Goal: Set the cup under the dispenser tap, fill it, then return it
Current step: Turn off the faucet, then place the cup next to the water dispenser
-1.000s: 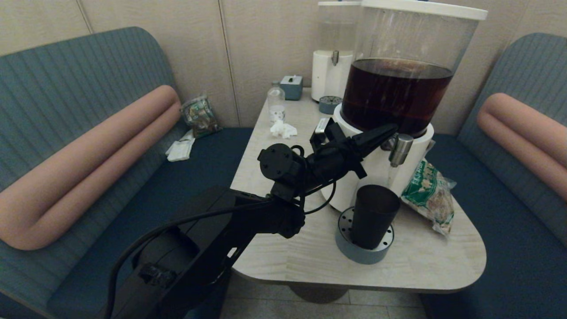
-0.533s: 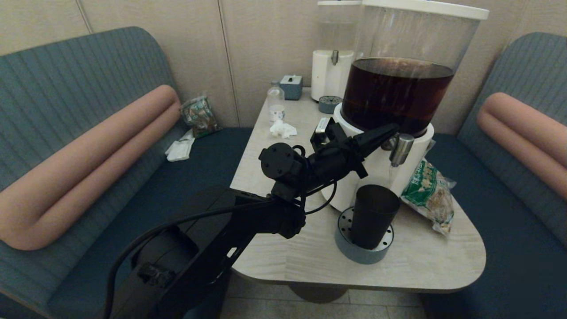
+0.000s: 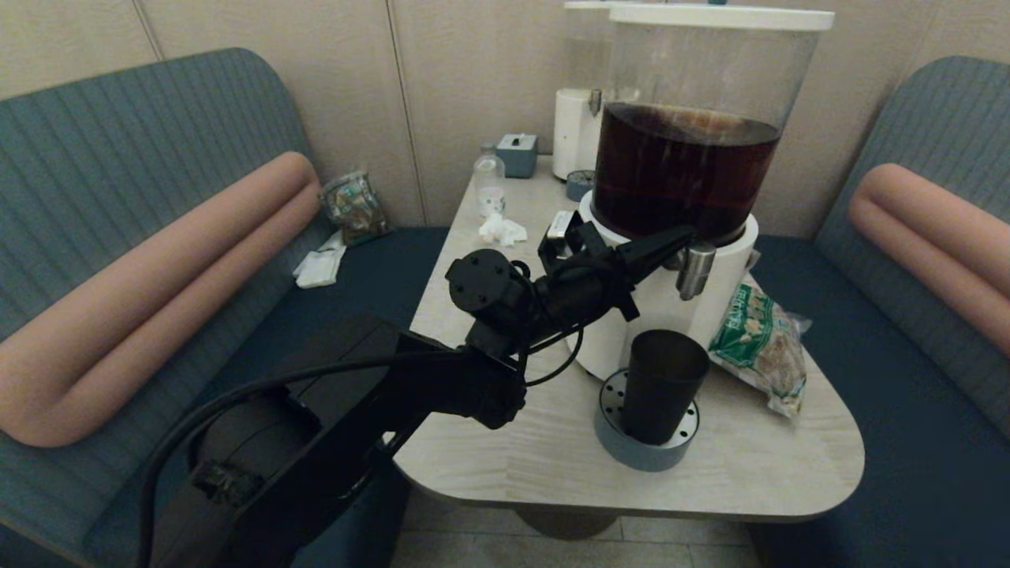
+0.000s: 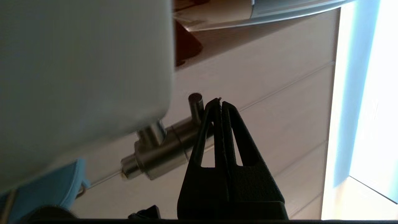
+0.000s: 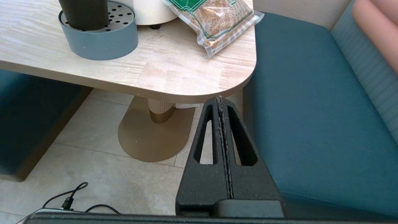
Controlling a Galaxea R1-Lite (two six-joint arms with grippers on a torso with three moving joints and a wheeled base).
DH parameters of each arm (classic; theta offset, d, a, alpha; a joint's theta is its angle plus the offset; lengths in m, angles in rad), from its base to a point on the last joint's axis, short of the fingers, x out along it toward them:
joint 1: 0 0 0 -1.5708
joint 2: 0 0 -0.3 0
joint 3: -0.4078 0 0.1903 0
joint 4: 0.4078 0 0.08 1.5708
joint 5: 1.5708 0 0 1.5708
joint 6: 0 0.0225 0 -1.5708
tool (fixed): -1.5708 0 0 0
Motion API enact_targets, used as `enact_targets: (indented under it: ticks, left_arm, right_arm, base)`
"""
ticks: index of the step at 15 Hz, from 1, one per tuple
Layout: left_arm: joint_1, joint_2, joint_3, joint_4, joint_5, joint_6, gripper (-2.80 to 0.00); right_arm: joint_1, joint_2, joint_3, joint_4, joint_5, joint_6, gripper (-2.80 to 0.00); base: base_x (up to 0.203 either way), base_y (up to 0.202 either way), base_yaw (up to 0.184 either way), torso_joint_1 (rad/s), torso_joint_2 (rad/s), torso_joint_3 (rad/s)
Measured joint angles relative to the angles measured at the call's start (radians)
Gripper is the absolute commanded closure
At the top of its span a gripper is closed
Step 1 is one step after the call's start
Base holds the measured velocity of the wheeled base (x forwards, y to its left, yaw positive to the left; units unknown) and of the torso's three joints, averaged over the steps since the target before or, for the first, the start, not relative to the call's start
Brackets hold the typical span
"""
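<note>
Now filling: I had my left gripper, fingers clenched empty, at the dispenser tap lever over the cup; next, releasing it

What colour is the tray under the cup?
Grey-blue tray with a perforated top, under the cup; clearest in the right wrist view.

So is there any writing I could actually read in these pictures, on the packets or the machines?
Nothing can be read.
Green-and-white snack bag beside the big dispenser: green printing, too blurred to read.
Small clear bottle: white label, too small to read.
Packet on the left bench: printing too blurred.
Cup, dispenser tap and drip tray: no text visible.
</note>
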Motion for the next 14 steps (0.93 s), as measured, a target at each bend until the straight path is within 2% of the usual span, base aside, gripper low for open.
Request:
enact_targets:
  ticks: [9,12,14]
  left_arm:
    - [0.034,-0.141,0.116,-0.002,0.005,0.021,0.00]
    - [0.039,-0.210,0.220,-0.003,0.005,0.062,0.00]
    - [0.041,-0.264,0.319,-0.004,0.003,0.114,0.00]
  right_arm:
    - [0.000,0.000,0.000,0.000,0.000,0.000,0.00]
    - [0.000,0.000,0.000,0.000,0.000,0.000,0.00]
    - [0.000,0.000,0.000,0.000,0.000,0.000,0.00]
  base:
    - [0.000,0.000,0.000,0.000,0.00,0.000]
    - [0.000,0.000,0.000,0.000,0.00,0.000]
    - [0.000,0.000,0.000,0.000,0.00,0.000]
